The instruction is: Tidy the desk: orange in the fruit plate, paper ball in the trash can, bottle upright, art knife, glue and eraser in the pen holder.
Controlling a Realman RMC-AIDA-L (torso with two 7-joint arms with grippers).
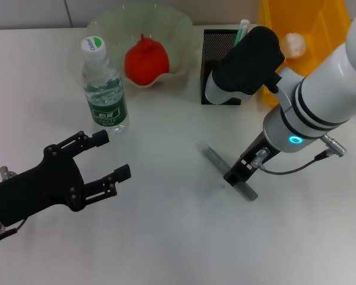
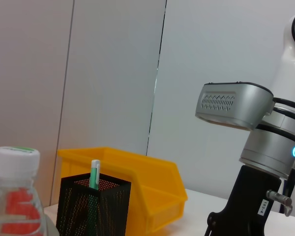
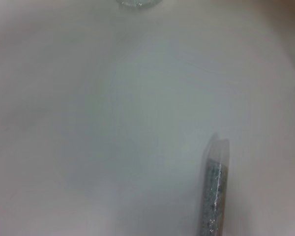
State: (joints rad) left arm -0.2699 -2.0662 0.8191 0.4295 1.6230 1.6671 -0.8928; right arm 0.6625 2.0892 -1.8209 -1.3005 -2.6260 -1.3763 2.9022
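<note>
Nearest, at the lower left of the head view, the left gripper [image 1: 110, 155] hangs above the white desk [image 1: 166, 237] with its two black fingers spread wide apart, nothing between them and nothing touched.

Toward the middle right of the frame, the right gripper [image 1: 240, 173] is down at the desk surface, right over a long grey art knife [image 1: 225, 169] that lies flat and slanted. The black fingers sit at the knife's lower portion, but whether they are closed on it or merely straddling it I cannot tell. The right wrist view shows the knife's [image 3: 214, 196] speckled grey body lying on bare desk.

Farther back, at upper left, the bottle [image 1: 104, 89] stands upright, cap on. Behind it the orange [image 1: 146, 62] rests inside the fruit plate [image 1: 107, 27]. Right of that, the pen holder [image 1: 216, 53] stands with a green-and-white stick [image 1: 243, 28] poking out of it. At the top right, the paper ball [image 1: 295, 43] lies inside the trash can [image 1: 320, 24], just beside the pen holder.
</note>
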